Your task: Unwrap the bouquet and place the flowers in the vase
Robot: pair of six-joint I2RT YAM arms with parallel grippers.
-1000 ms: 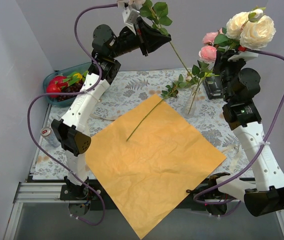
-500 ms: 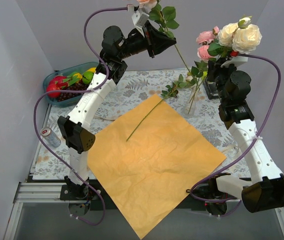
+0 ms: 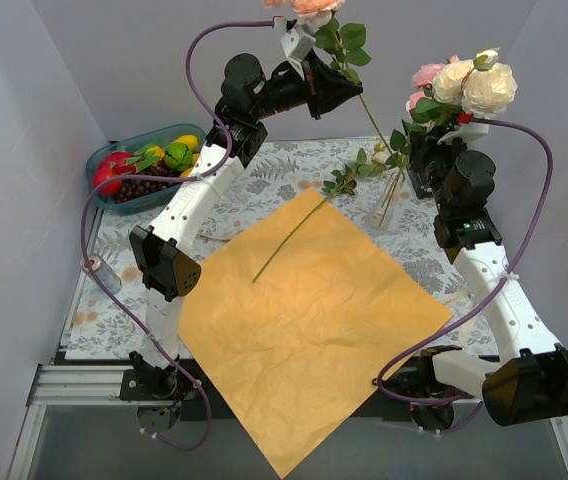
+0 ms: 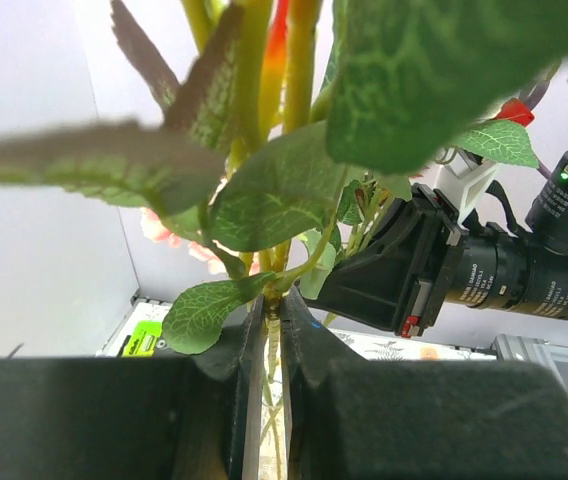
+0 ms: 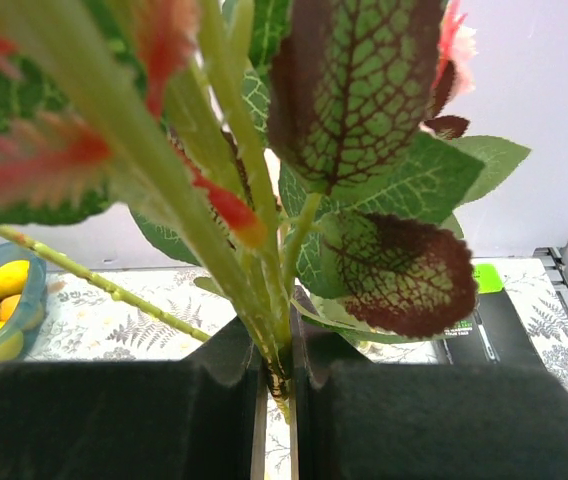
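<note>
On my left wrist feed, the left gripper (image 4: 271, 325) has its fingers almost pressed together, pinching the green stem of a peach-pink rose (image 3: 314, 6) held high. The right gripper (image 5: 276, 375) pinches several stems topped by cream roses (image 3: 474, 85). Both slant down toward the small clear glass vase (image 3: 384, 208). The crinkly orange paper wrapper (image 3: 304, 320) lies flat on the patterned table (image 3: 254, 180), with one loose green stem (image 3: 289, 240) across its far corner.

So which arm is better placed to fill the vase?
Probably right: the right end effector holds cream roses close above the clear glass vase; the left end effector holds one slanting green stem.
</note>
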